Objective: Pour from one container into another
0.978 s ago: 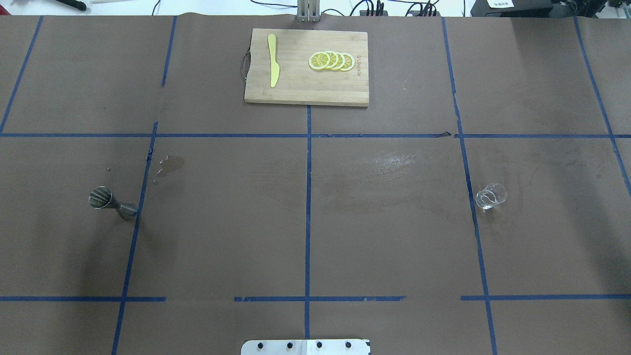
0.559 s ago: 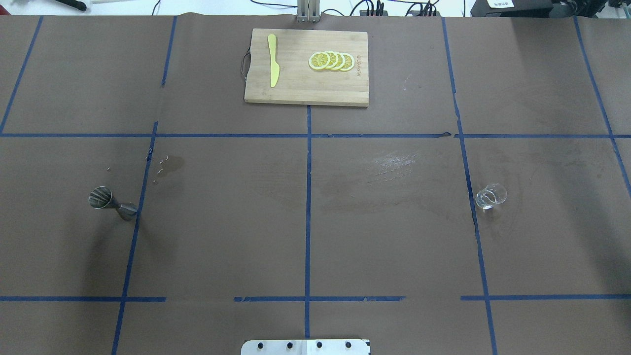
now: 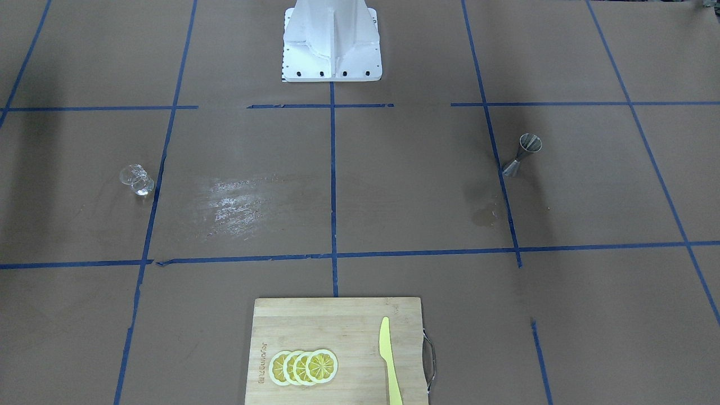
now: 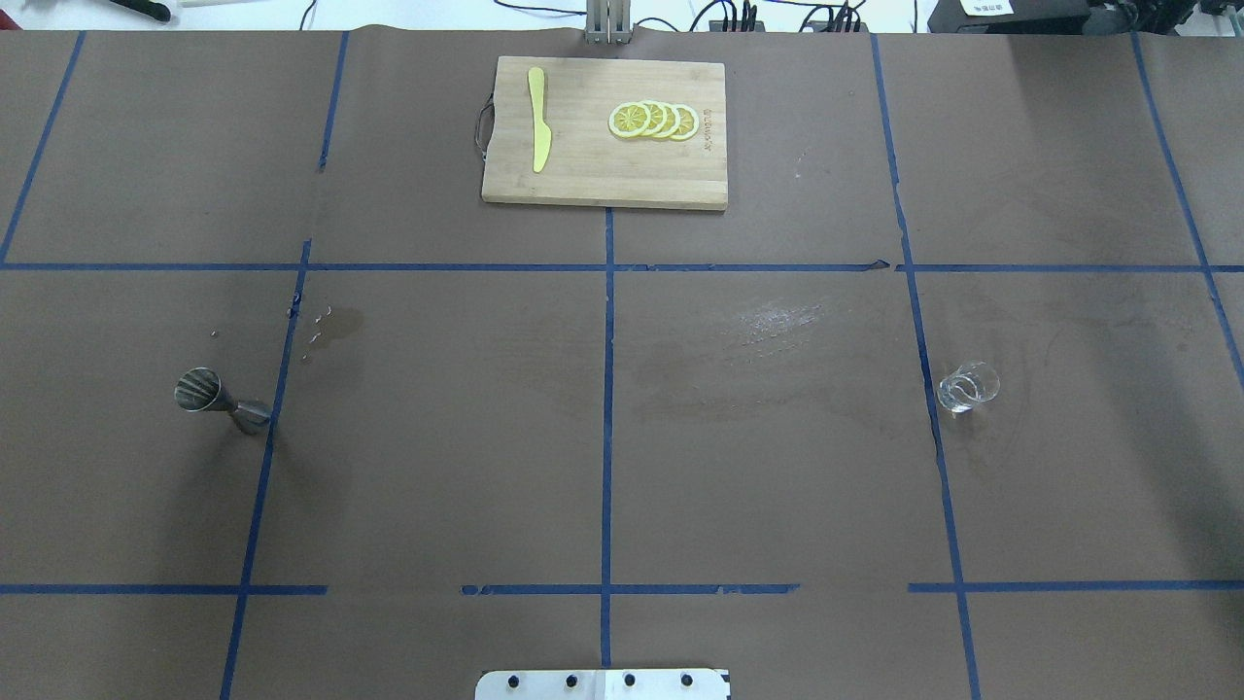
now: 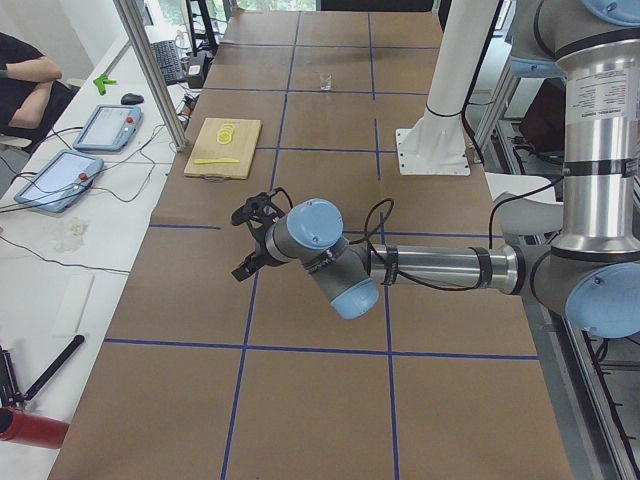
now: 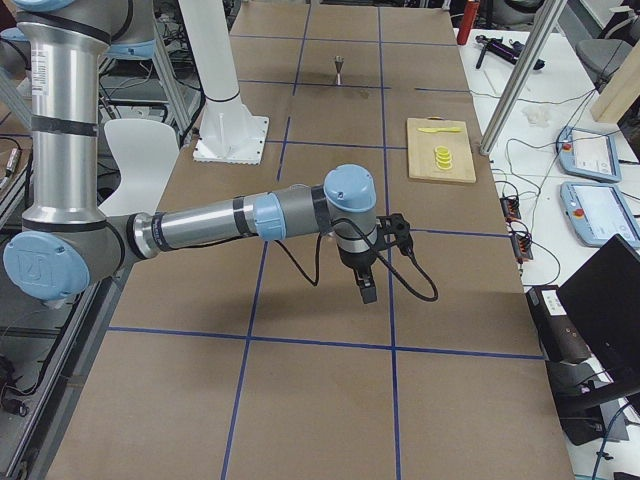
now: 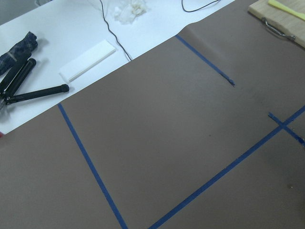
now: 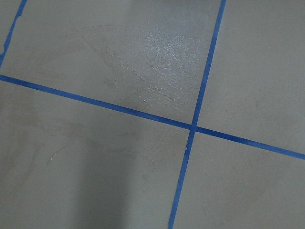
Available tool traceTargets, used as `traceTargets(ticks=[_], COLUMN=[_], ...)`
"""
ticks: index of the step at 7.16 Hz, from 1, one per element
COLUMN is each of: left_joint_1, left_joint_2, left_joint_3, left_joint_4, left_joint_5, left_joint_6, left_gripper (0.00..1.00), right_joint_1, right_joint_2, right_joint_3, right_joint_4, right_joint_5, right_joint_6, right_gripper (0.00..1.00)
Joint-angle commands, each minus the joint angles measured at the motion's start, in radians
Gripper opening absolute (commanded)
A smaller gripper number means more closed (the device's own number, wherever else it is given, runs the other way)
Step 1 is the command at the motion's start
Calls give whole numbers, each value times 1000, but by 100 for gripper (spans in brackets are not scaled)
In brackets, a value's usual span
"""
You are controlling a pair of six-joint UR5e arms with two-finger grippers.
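Nothing is grasped yet. The glass cup stands upright on the table, nearer the robot than the cutting board and well off to the board's right in the overhead view. The metal jigger stands upright about as far to the board's left. Each vessel thus sits on one arm's side, probably so neither arm has to cross over. The left end effector and right end effector hang over bare table, well apart from both vessels. Their fingers are spread.
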Motion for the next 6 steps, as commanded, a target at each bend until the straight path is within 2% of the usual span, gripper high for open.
traceTargets(ticks=[1, 2, 4, 6], left_joint_1=[196, 329, 434, 566], left_joint_2=[56, 86, 118, 121], left_joint_3=[-2, -4, -5, -7], left_joint_4=[-299, -410, -509, -548], left_joint_5=[158, 315, 466, 610], left_joint_6=[-343, -471, -533, -619], left_gripper=[100, 100, 100, 100], right_joint_1=[1, 1, 1, 2], right_joint_2=[-3, -5, -11, -12], right_joint_3=[1, 2, 2, 2], right_joint_4=[3, 3, 3, 3], right_joint_5=[1, 1, 2, 2], right_joint_6=[0, 0, 0, 0], right_gripper=[100, 100, 100, 100])
